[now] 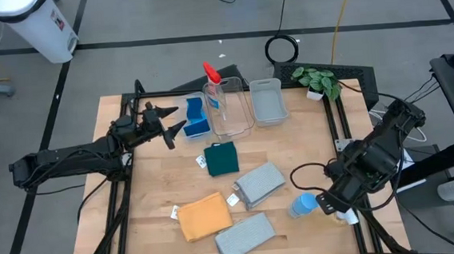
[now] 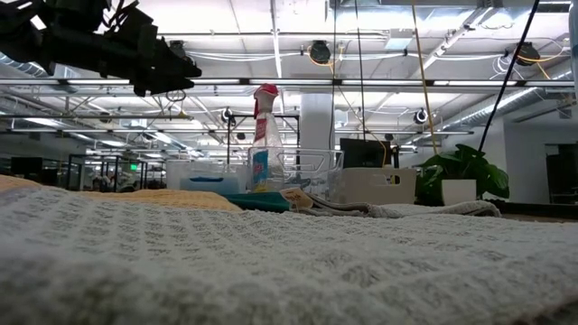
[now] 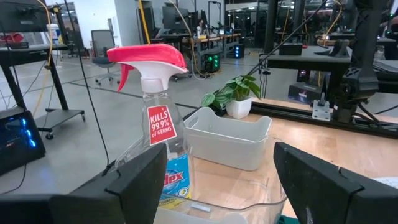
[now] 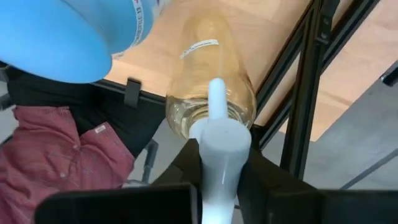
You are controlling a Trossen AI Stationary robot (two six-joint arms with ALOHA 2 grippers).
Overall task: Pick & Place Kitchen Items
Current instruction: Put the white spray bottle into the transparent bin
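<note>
A red-topped spray bottle [image 1: 212, 84] stands upright in a clear bin [image 1: 243, 126]; it also shows in the left wrist view [image 3: 155, 112]. My left gripper [image 1: 175, 123] is open and empty, raised above the table, next to a blue sponge [image 1: 197, 119]. My right gripper [image 1: 336, 203] is at the table's near right edge, shut on a white-topped spray bottle [image 4: 211, 74]. A blue-topped bottle [image 1: 303, 206] lies beside it. A dark-green cloth [image 1: 223, 158], two grey cloths [image 1: 259, 182] [image 1: 245, 236] and an orange cloth [image 1: 204, 217] lie flat on the table. My right gripper has the white-topped bottle by its white sprayer head [image 4: 217, 149], pinched between the two fingers. The fingers lie along the bottle, whose body [image 4: 214, 56] points away from them, over the table's edge rail. Whether the bottle rests on anything is hidden.
A second, empty bin [image 1: 268, 100] stands to the right of the clear bin, and a leafy plant [image 1: 316, 79] stands at the far right corner. Black frame rails [image 1: 348, 142] run along the table's sides. Red checked fabric [image 4: 62, 155] shows below the table's edge.
</note>
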